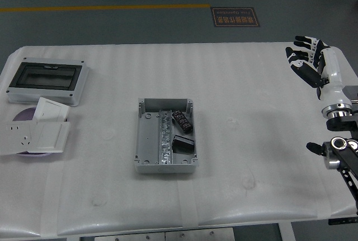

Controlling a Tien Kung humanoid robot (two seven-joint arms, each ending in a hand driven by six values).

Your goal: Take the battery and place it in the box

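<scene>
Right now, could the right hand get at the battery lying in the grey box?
Probably yes. The right hand is open over the table's far right corner, and bare table lies between it and the open-topped box. The battery lies uncovered inside, though the walls crowd it.
</scene>
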